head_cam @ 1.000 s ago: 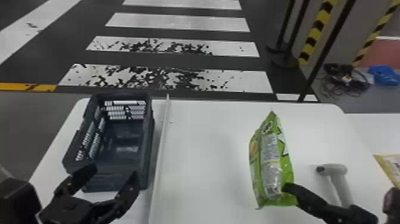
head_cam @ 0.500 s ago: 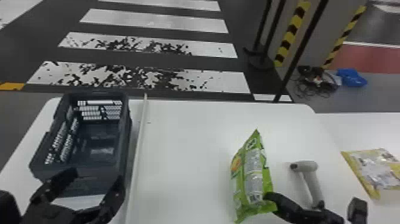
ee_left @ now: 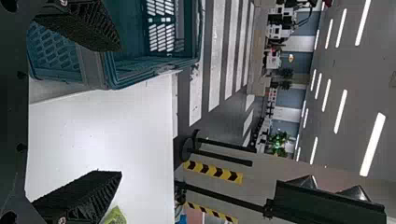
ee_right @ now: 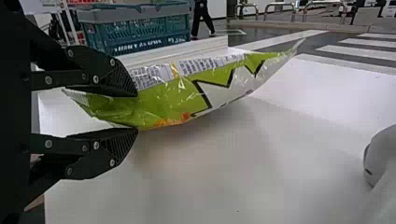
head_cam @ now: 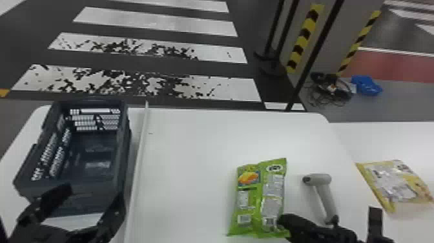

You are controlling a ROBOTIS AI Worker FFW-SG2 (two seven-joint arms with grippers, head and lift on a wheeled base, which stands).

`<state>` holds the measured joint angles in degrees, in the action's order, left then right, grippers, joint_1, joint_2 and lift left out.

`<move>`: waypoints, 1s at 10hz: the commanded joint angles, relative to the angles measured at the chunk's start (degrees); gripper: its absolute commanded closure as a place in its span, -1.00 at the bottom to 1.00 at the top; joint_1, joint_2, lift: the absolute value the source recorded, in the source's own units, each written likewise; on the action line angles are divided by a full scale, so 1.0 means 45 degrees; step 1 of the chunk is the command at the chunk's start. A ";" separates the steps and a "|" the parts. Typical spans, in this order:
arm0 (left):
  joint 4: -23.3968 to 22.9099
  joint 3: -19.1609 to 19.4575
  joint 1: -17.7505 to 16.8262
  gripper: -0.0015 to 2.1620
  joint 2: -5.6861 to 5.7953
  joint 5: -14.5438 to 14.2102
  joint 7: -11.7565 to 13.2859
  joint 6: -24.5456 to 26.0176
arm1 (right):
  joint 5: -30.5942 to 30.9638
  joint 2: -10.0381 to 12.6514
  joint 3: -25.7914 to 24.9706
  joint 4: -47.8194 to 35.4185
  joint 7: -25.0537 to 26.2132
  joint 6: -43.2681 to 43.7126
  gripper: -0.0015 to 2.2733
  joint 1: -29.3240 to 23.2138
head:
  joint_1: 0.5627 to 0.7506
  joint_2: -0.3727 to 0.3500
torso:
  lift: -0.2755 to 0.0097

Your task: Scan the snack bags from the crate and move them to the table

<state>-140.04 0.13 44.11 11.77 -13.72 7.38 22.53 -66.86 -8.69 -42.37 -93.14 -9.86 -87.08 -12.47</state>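
The left gripper (head_cam: 77, 206) stands open at the near end of the dark crate (head_cam: 80, 194). In the left wrist view the left gripper (ee_left: 116, 112) has a wide gap between its fingers, with the crate (ee_left: 93, 70) beyond one of them. The right gripper (head_cam: 285, 223) is letting go of the lower end of a green snack bag (head_cam: 258, 200). The right wrist view gives the right gripper (ee_right: 135, 112) opening around that end of the bag (ee_right: 173, 100), which extends away above the tabletop. A grey scanner (head_cam: 326, 194) lies right of the bag.
A white strip (head_cam: 139, 161) runs along the white table (head_cam: 193, 145) between crate and green bag. A yellow snack bag (head_cam: 394, 184) lies on the surface at the right. Posts and a striped pillar (head_cam: 303, 38) stand behind the table.
The head view has turned to the right, bringing the whole yellow bag into sight. The green bag, now being let go by my right gripper, has come lower and turned its printed back more fully toward the head camera.
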 commanded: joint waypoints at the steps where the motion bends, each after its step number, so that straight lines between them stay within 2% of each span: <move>1: 0.0045 -0.0106 -0.0135 -0.95 0.0020 0.0021 -0.0038 0.0101 | 0.1185 0.0075 0.0411 -0.1216 -0.0133 0.1196 -0.96 -0.0373 | 0.41 -0.49 | 0.27; 4: 0.0182 -0.0126 -0.0252 -0.94 0.0059 0.0021 -0.0057 0.0140 | 0.4330 0.0036 0.1290 -0.2329 -0.2106 0.3579 -0.98 -0.0627 | 0.41 -0.62 | 0.27; 5: 0.0260 -0.0126 -0.0291 -0.94 0.0079 0.0002 -0.0057 0.0140 | 0.5013 0.0036 0.1642 -0.2817 -0.2750 0.4790 -0.97 -0.1018 | 0.41 -0.63 | 0.27; 6: 0.0377 -0.0126 -0.0369 -0.94 0.0079 -0.0018 -0.0057 0.0140 | 0.5580 0.0075 0.2149 -0.3618 -0.3082 0.6978 -0.97 -0.1779 | 0.41 -0.65 | 0.27; 7: 0.0494 -0.0243 -0.0486 -0.94 0.0098 -0.0018 -0.0038 0.0140 | 0.5795 0.0114 0.2442 -0.4438 -0.3317 0.8345 -0.91 -0.2424 | 0.41 -0.68 | 0.27; 8: 0.0592 -0.0321 -0.0603 -0.94 0.0118 -0.0018 -0.0057 0.0101 | 0.5970 0.0173 0.2657 -0.5024 -0.3727 0.9048 -0.53 -0.2834 | 0.41 -0.69 | 0.27; 9: 0.0651 -0.0341 -0.0682 -0.94 0.0118 -0.0018 -0.0057 0.0140 | 0.6400 0.0251 0.2911 -0.5591 -0.4059 0.9048 0.45 -0.3010 | 0.41 -0.69 | 0.27; 10: 0.0709 -0.0380 -0.0721 -0.94 0.0118 -0.0018 -0.0057 0.0101 | 0.7005 0.0271 0.3399 -0.6020 -0.4235 0.9126 0.96 -0.3244 | 0.41 -0.64 | 0.27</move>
<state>-137.00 -1.45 41.00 12.30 -13.80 7.17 23.09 -36.93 -7.52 -28.33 -118.85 -29.07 -46.13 -26.42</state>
